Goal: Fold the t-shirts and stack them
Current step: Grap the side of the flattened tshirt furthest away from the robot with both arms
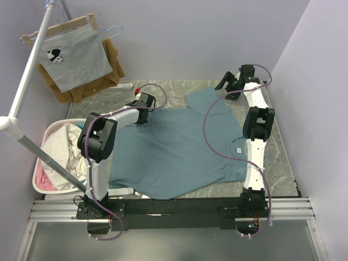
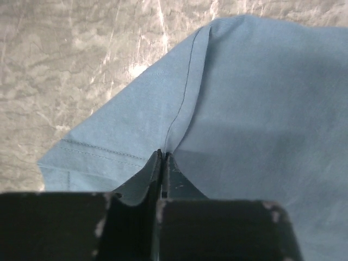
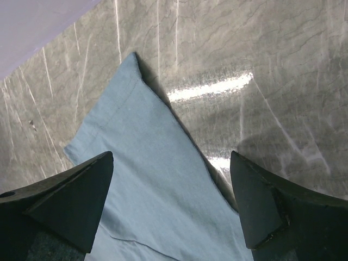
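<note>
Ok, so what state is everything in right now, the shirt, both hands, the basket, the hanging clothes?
t-shirt, spread out on the table, unfolded.
left hand, shut on the t-shirt near its bottom hem.
right hand, open above a sleeve.
laundry basket, holding crumpled clothes.
grey shirt, hanging up.
brown garment, hanging behind it.

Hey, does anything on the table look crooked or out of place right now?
Mostly the t-shirt: it lies slanted, and its near edge reaches about to the edge of the table. The left gripper is shut on a pinched-up fold by the bottom hem's seam. The right gripper hovers open over a far corner.
</note>
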